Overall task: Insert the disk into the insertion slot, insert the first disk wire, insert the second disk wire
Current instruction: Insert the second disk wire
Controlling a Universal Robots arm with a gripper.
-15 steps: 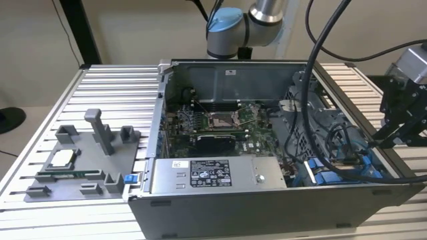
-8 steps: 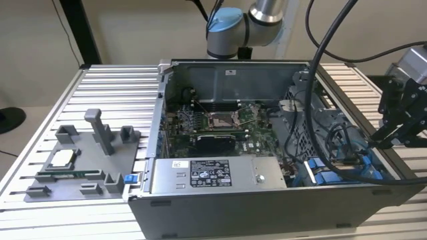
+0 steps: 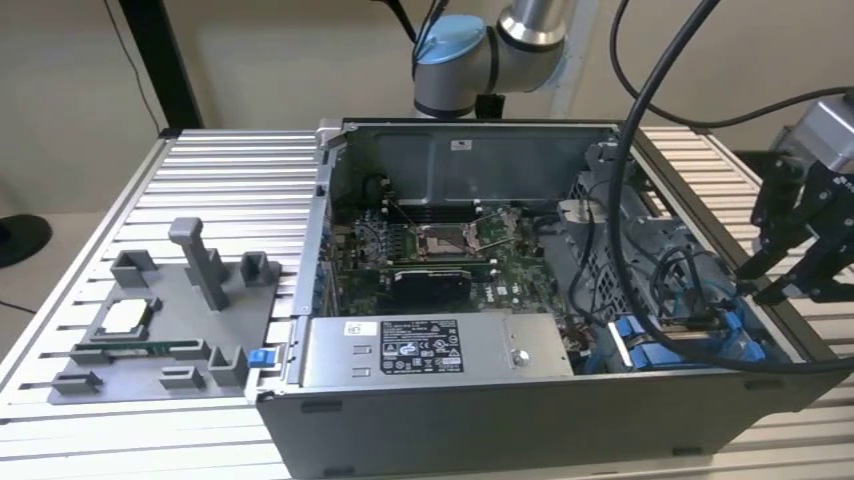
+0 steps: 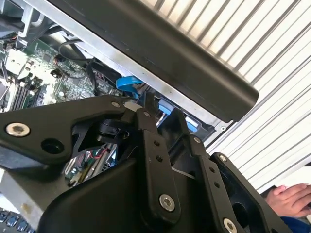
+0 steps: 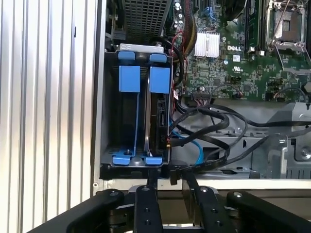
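Observation:
The disk (image 5: 158,116) stands edge-on in its blue carrier inside the insertion slot (image 5: 111,121), at the corner of the open computer case (image 3: 534,410). In the exterior view the blue carrier (image 3: 663,350) shows at the case's front right. My gripper (image 5: 171,178) hovers at the case wall just outside the slot. Its fingers (image 5: 147,199) stand close together on the dark end of a black disk wire (image 5: 214,160), which trails back into the case. The exterior view puts the gripper (image 3: 771,290) above the case's right wall, and it shows again in the second wrist view (image 4: 155,107).
A grey labelled power-supply box (image 3: 420,350) lies along the case front, the motherboard (image 3: 427,250) behind it. A light blue cable (image 5: 197,148) and several black ones loop beside the bay. A grey fixture tray (image 3: 160,320) sits on the slatted table. A person's hand (image 4: 291,199) rests nearby.

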